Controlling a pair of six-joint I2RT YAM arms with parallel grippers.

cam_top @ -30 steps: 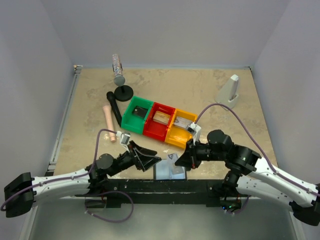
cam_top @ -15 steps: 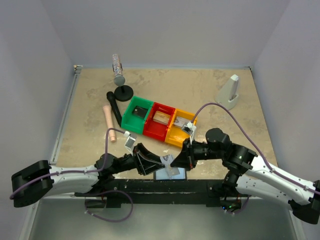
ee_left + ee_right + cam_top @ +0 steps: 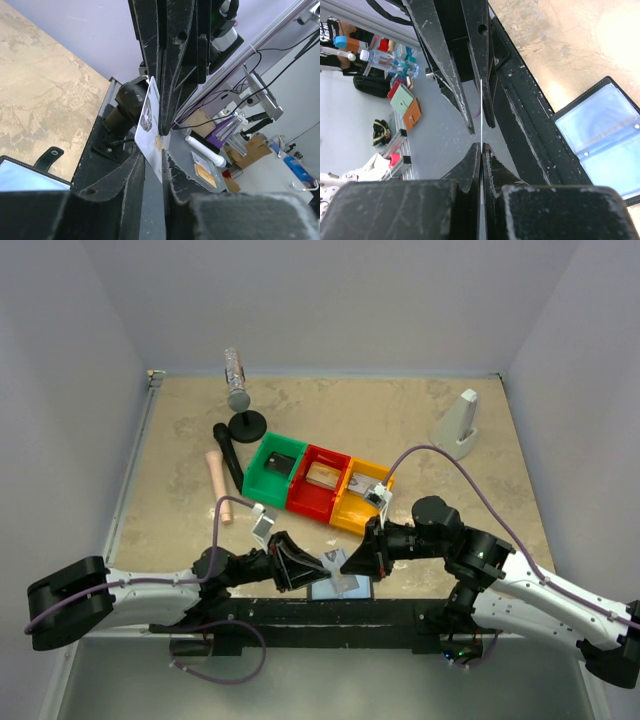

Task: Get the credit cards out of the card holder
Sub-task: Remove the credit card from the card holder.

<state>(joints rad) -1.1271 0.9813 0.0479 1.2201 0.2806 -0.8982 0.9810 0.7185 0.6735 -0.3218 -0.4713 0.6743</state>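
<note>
The card holder (image 3: pixel 340 588) lies open at the near table edge, its grey-blue panels up, also in the right wrist view (image 3: pixel 605 130) and the left wrist view (image 3: pixel 25 175). Just above it my right gripper (image 3: pixel 345 562) (image 3: pixel 481 147) is shut on a white credit card (image 3: pixel 333 561) (image 3: pixel 481 110), seen edge-on. My left gripper (image 3: pixel 320 565) (image 3: pixel 154 162) faces it from the left, jaws narrow around the card's (image 3: pixel 150 125) free end. The card rests against one finger, with a gap to the other.
Green (image 3: pixel 272 470), red (image 3: pixel 318 482) and yellow (image 3: pixel 362 495) bins stand in a row mid-table, cards in them. A bottle (image 3: pixel 235 378), black stand (image 3: pixel 247 423), black cylinder (image 3: pixel 228 452) and pink handle (image 3: pixel 217 480) lie at the left. A white object (image 3: pixel 458 420) stands back right.
My left arm has moved right to the card that the right gripper holds, and its jaws have narrowed around it. The right gripper shifted slightly left.
</note>
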